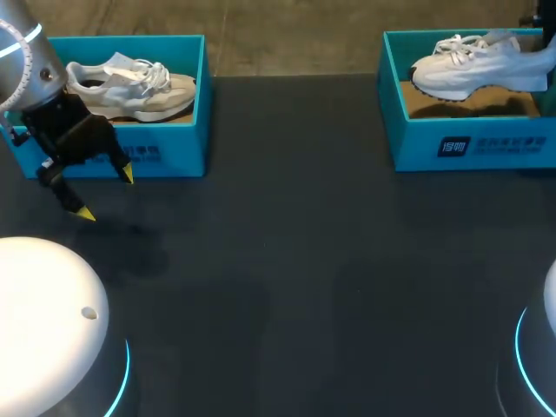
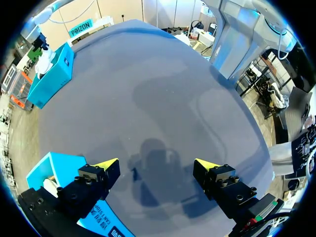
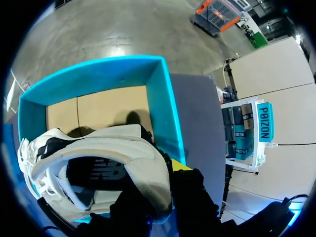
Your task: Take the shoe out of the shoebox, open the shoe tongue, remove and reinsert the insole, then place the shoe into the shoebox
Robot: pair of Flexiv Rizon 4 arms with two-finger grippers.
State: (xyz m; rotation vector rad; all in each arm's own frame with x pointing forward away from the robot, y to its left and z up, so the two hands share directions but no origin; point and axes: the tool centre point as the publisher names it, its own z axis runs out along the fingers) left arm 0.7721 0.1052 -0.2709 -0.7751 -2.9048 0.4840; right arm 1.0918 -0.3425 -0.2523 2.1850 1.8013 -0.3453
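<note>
Clamps onto the white shoe (image 1: pixel 478 62) with the right gripper (image 3: pixel 157 178), up in the upper right of the frame. Pinches the heel collar, one yellow-tipped finger (image 3: pixel 180 165) outside it, the other tucked inside the shoe. Holds it sole-down, toe toward the middle of the frame, above the brown floor of the right shoebox (image 1: pixel 417 139), sole roughly level with the blue rim. Throws a shadow on the cardboard underneath.

Over at the left edge, hangs the left gripper (image 1: pixel 106 193) above the dark table (image 1: pixel 304 261), just in front of the left shoebox (image 1: pixel 201 104), jaws spread wide over bare tabletop. From the left wrist, shows the same wide gap, with that box's blue corner right beside one finger. And in the upper left, keeps the beige shoe (image 1: pixel 130 87) lying inside the left shoebox, toe toward its right wall.
</note>
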